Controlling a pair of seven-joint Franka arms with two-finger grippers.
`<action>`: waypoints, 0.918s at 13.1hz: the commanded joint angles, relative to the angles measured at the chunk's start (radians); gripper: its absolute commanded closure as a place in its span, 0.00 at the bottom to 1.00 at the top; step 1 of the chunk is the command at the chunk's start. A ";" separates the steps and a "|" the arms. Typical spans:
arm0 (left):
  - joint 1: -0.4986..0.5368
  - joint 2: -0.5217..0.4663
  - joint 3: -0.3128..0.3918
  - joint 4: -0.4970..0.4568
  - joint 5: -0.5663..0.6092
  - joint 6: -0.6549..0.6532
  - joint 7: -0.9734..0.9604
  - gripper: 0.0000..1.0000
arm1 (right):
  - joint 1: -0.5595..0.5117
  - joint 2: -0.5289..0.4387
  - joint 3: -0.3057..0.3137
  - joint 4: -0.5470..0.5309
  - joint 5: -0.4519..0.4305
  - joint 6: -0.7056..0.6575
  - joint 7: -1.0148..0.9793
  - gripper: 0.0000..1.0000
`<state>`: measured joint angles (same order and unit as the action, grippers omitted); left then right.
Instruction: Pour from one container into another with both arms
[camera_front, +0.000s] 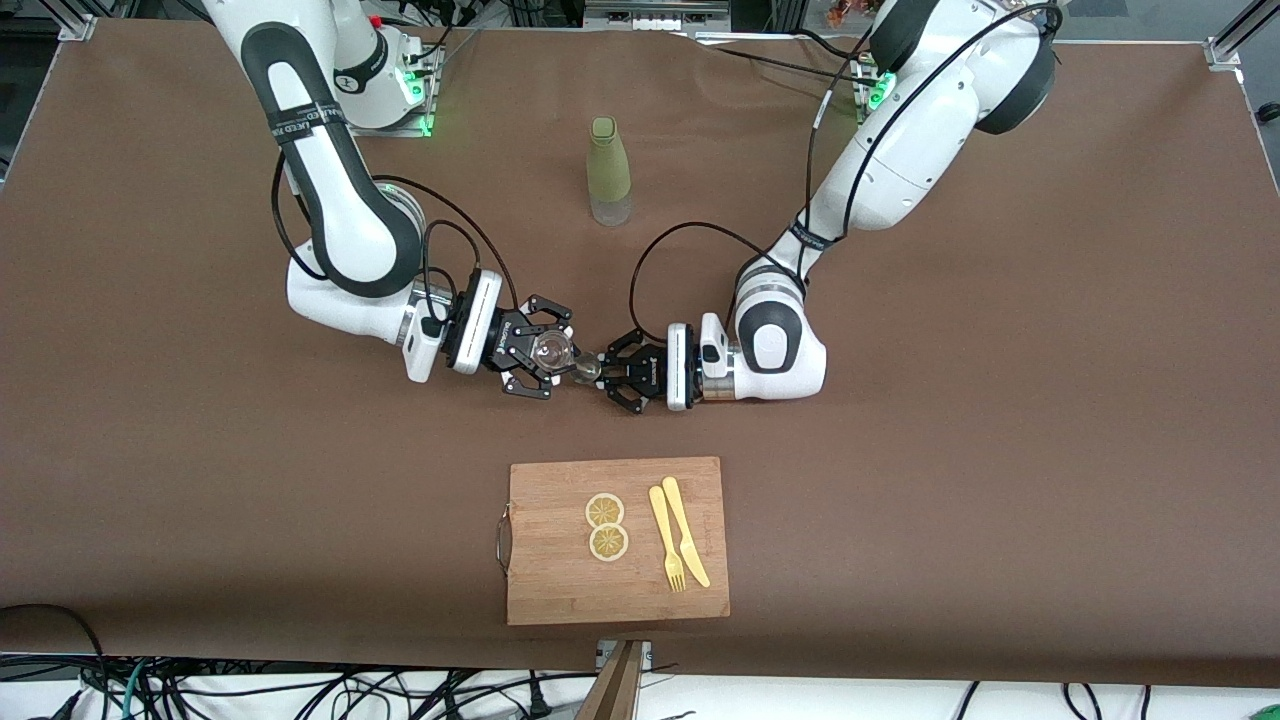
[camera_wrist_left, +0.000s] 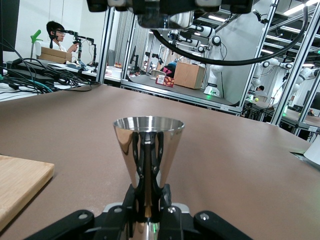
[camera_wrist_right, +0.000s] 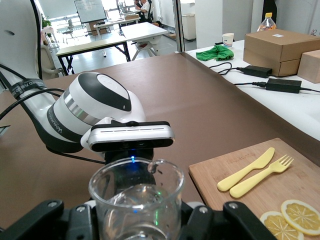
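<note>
My right gripper (camera_front: 550, 356) is shut on the small clear glass cup (camera_front: 552, 351), held just over the table's middle. In the right wrist view the cup (camera_wrist_right: 136, 200) stands upright between the black fingers (camera_wrist_right: 42, 217). The left arm's wrist (camera_wrist_right: 100, 112) faces it closely. My left gripper (camera_front: 603, 371) is shut on the silvery hourglass jigger (camera_front: 588, 368), right beside the cup. The left wrist view shows the jigger (camera_wrist_left: 149, 150) mouth up, clamped at its narrow waist. In that view the right gripper (camera_wrist_left: 165, 6) shows at the upper edge, higher than the jigger.
A tall olive-green bottle (camera_front: 609, 170) stands on the brown table, farther from the front camera than both grippers. A wooden cutting board (camera_front: 560, 580) lies nearer, carrying two lemon slices (camera_front: 606, 526), a yellow fork (camera_front: 664, 540) and a yellow knife (camera_front: 686, 545).
</note>
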<state>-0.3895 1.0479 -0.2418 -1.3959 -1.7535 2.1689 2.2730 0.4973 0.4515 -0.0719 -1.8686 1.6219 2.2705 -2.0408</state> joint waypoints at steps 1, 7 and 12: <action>-0.009 0.017 -0.002 0.032 -0.032 0.015 0.002 1.00 | 0.014 -0.010 -0.008 -0.006 -0.037 0.009 0.033 0.79; -0.009 0.015 -0.002 0.032 -0.032 0.014 0.002 1.00 | 0.023 -0.010 -0.002 0.008 -0.139 0.011 0.162 0.79; -0.006 0.011 -0.002 0.031 -0.030 0.012 -0.004 1.00 | 0.023 -0.008 0.001 0.028 -0.234 0.012 0.254 0.79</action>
<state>-0.3895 1.0480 -0.2417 -1.3932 -1.7535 2.1691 2.2695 0.5128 0.4521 -0.0708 -1.8530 1.4156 2.2713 -1.8278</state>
